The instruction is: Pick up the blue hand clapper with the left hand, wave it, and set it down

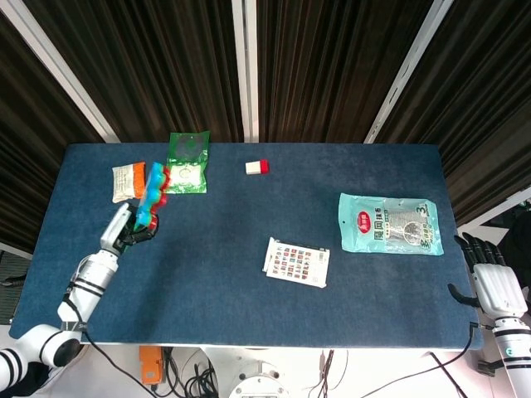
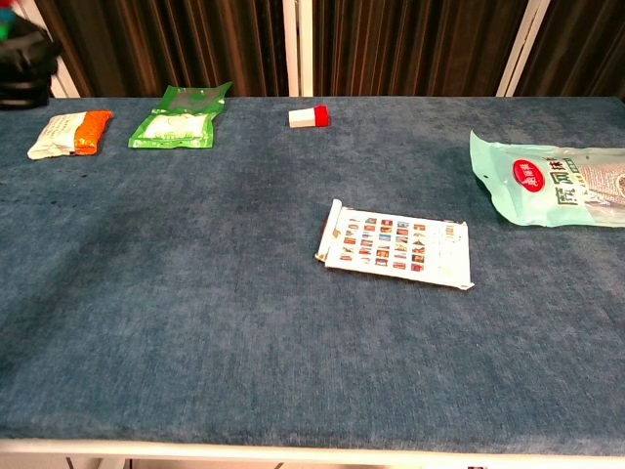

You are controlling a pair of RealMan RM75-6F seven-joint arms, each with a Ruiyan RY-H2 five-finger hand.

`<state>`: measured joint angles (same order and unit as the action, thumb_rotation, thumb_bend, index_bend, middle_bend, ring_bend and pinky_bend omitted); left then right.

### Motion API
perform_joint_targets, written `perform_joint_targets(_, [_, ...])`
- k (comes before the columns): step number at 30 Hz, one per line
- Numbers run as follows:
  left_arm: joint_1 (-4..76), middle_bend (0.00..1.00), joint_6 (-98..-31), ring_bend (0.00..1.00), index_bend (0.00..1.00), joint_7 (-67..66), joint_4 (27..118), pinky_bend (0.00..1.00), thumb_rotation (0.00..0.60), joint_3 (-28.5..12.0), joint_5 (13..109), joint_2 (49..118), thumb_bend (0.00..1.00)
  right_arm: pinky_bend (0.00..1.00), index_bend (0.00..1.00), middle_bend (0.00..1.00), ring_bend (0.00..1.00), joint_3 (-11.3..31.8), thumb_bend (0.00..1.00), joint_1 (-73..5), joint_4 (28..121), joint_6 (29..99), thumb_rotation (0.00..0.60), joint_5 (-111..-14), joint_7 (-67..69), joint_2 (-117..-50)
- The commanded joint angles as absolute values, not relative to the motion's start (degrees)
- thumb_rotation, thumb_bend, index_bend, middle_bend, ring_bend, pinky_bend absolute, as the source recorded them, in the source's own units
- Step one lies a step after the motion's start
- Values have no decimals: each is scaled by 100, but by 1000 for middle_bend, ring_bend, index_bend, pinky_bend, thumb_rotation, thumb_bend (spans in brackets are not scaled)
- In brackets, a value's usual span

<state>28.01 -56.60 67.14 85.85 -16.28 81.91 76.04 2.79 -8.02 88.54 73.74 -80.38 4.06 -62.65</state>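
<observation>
The blue hand clapper (image 1: pixel 153 193) stands raised on edge above the table's left side, its red and green layers showing behind the blue. My left hand (image 1: pixel 124 230) grips its handle from below. In the chest view only the dark top of my left hand (image 2: pixel 21 66) shows at the upper left corner, and the clapper is almost wholly out of frame. My right hand (image 1: pixel 493 280) hangs beyond the table's right edge with its fingers straight and apart, holding nothing.
An orange and white packet (image 1: pixel 129 181) and a green pouch (image 1: pixel 186 163) lie at the back left, close to the raised clapper. A small red and white block (image 1: pixel 256 167) sits at the back. A printed card (image 1: pixel 296 262) lies mid-table, and a pale green bag (image 1: pixel 390 224) to the right.
</observation>
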Motion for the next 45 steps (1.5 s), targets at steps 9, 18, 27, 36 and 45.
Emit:
perform_joint_targets(9, [2853,1000,-5653,1000,1000,8712,8576,1000,600,-1453,8889,7149,655,0,0,0,0,278,211,-804,8874,7367,600,-8029,381,-6258])
perform_joint_targets(18, [3072,1000,-5950,1000,1000,913,7286,1000,600,-847,9760,7948,660,0,0,0,0,269,211,-796,8815,7352,600,-8020,429,-6282])
perform_joint_targets(27, [3258,1000,-5517,1000,1000,-842,7090,1000,600,-556,9563,8072,660,0,0,0,0,274,211,-787,8772,7357,600,-8010,472,-6282])
perform_joint_targets(36, [3276,1000,-5595,1000,1000,-474,7337,1000,600,-515,9175,8025,659,0,0,0,0,266,212,-788,8777,7356,600,-8025,455,-6299])
perform_joint_targets(45, [3191,1000,-5737,1000,1000,1030,7760,1000,600,-905,8290,8127,657,0,0,0,0,261,212,-794,8780,7339,600,-8023,437,-6310])
